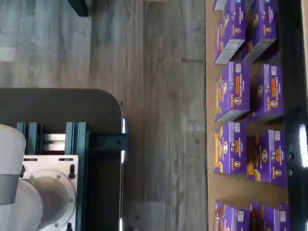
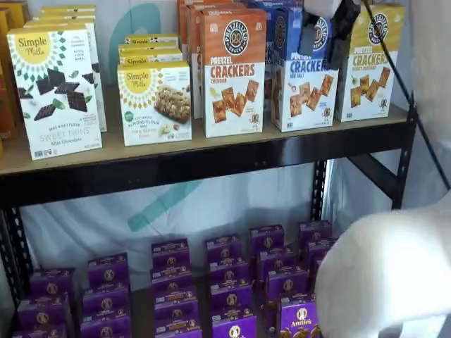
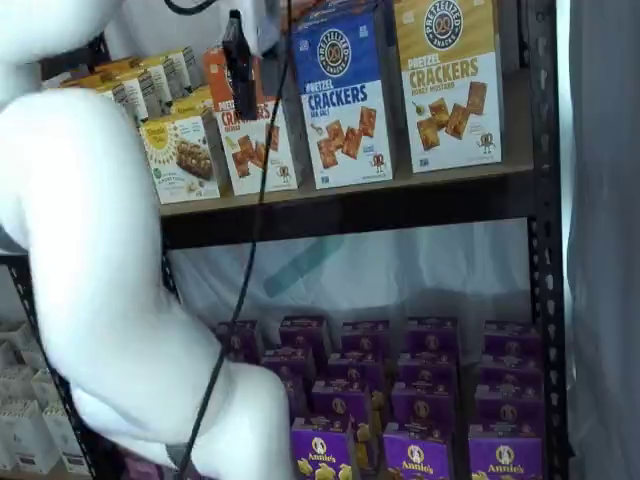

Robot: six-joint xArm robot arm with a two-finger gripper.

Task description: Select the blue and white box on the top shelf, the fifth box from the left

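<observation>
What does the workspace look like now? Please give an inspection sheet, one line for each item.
Surface: top shelf, tan board on a black rail, fully stocked.
Job's things: blue and white box upright between the orange-topped cheddar box and the yellow-topped crackers box.
Clutter: Simple Mills boxes; purple Annie's boxes on the lower level.
Gripper: black fingers open, in front of the blue and white box, holding nothing.
Cables: black cable hanging beside the arm.
Surroundings: grey wood floor.
</observation>
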